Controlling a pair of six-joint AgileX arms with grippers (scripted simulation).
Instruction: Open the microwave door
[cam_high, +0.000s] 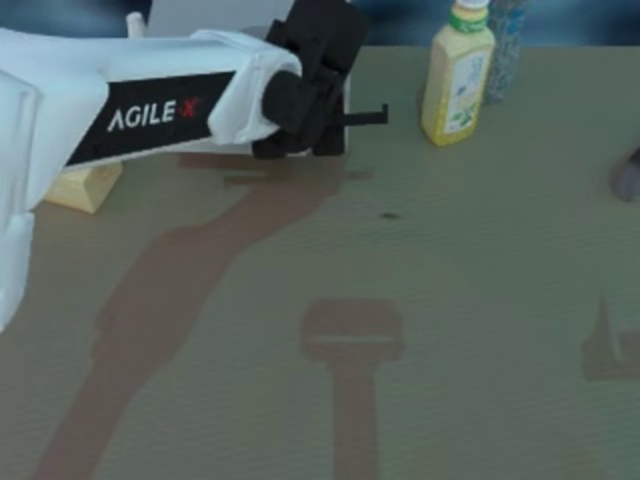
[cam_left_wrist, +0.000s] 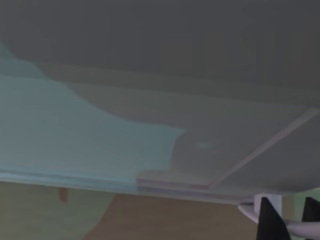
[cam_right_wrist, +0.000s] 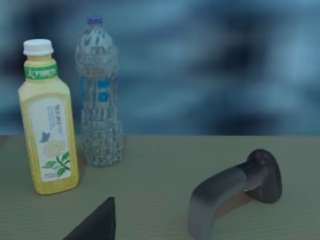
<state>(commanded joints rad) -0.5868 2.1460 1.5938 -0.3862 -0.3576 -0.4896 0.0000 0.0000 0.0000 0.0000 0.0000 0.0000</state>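
A tan table (cam_high: 450, 300) fills the top view. The left arm (cam_high: 140, 105) reaches from the left edge toward upper centre, its left gripper (cam_high: 335, 110) against the microwave (cam_high: 220, 15). Only the left wrist view shows the microwave door (cam_left_wrist: 165, 125) close up, dark fingertips (cam_left_wrist: 270, 220) straddling the pale handle (cam_left_wrist: 280, 227); firmness of grip cannot be told. Only the right wrist view shows the yellow juice bottle (cam_right_wrist: 47, 120), clear water bottle (cam_right_wrist: 100, 95) and a grey curved object (cam_right_wrist: 235, 192) fully; right gripper's state cannot be told.

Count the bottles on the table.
2: a yellow juice bottle at the table's far edge, right of the left arm, and a clear water bottle just behind it to its right. The arm may hide more.
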